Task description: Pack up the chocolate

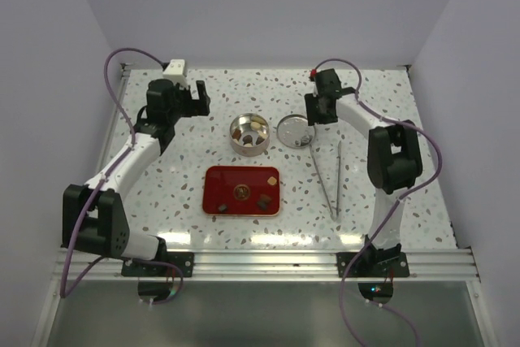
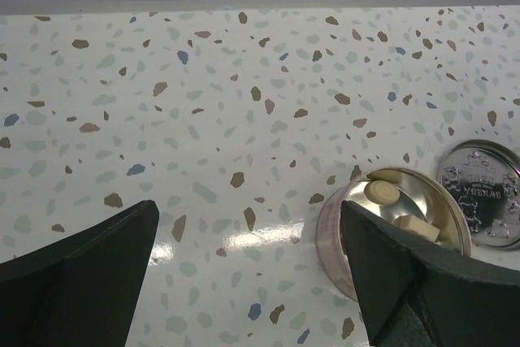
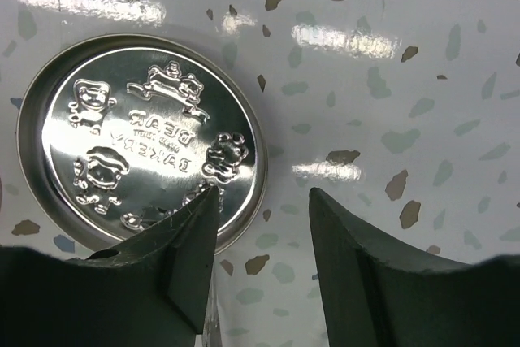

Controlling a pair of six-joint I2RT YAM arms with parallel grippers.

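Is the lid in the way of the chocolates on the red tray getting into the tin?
No. The lid lies flat beside the tin, whose top is open. Only bare table shows between the chocolates on the red tray and it.

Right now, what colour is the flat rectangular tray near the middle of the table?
The flat rectangular tray is red, seen best in the top external view.

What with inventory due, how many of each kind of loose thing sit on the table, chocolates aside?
Round tin: 1
Tin lid: 1
Red tray: 1
Tweezers: 1
Total: 4
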